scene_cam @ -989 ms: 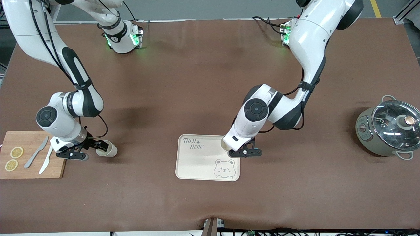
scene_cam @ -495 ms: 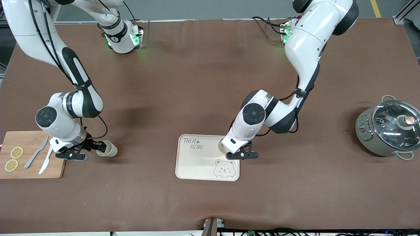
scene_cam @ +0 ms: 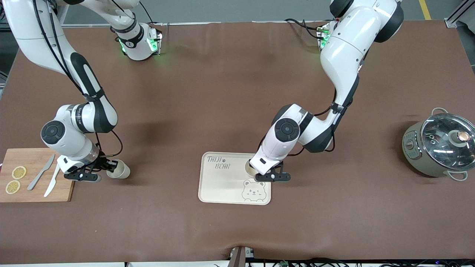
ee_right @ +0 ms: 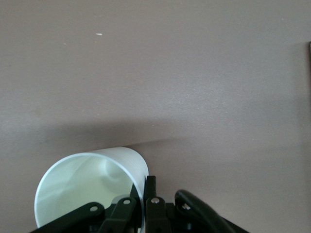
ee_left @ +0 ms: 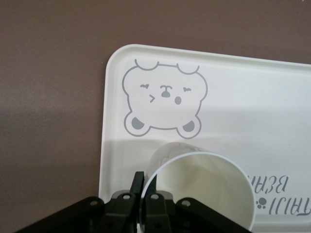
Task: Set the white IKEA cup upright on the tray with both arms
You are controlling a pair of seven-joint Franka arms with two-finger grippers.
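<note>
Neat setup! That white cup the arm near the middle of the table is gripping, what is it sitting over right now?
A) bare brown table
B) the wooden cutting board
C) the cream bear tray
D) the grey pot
C: the left gripper pinches the rim of the white cup over the tray, next to the bear drawing.

In the front view the left arm's wrist covers most of the cup on the tray (scene_cam: 207,193), leaving only a sliver of rim (scene_cam: 248,171). Both wrist views cut off their cups (ee_left: 204,191) (ee_right: 90,189) at the picture's edge, so neither base shows. The pot's (scene_cam: 438,148) dial markings are too small to read.
</note>
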